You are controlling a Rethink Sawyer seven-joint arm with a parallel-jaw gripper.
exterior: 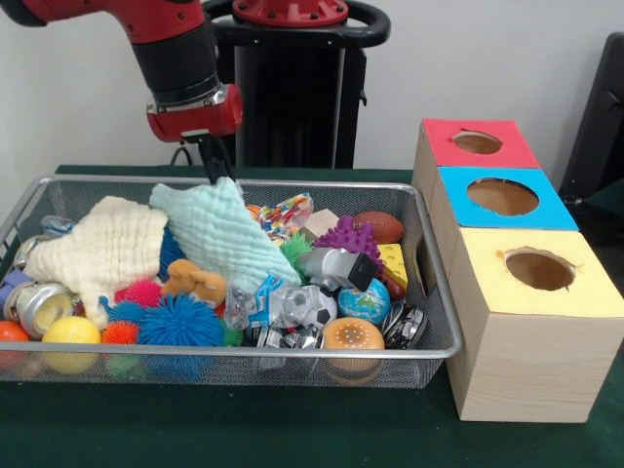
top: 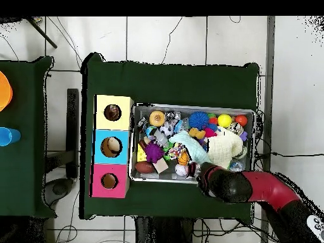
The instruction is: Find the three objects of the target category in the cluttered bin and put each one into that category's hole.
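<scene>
The wire mesh bin [exterior: 244, 356] holds a heap of toys; it also shows in the overhead view [top: 193, 107]. One confetti-patterned crinkled piece [exterior: 286, 213] lies at the bin's far middle, partly under other things. No other such piece shows. My gripper [exterior: 218, 168] hangs over the bin's far side, just left of that piece. Its dark fingers are closed on the raised top edge of a mint cloth [exterior: 229, 234]. In the overhead view my arm [top: 234, 185] covers the gripper. The yellow-topped box's hole [exterior: 539, 270] is right of the bin and also shows from overhead [top: 112, 112].
A cream cloth [exterior: 107, 249] lies left of the mint one. Blue, pink and orange spiky balls [exterior: 180, 322], a purple knobbly ball [exterior: 349, 237], a football [exterior: 378, 226], a globe ball [exterior: 365, 302], cans and a burger toy [exterior: 352, 336] fill the bin. Blue-topped [exterior: 502, 197] and red-topped [exterior: 477, 142] boxes stand behind the yellow one.
</scene>
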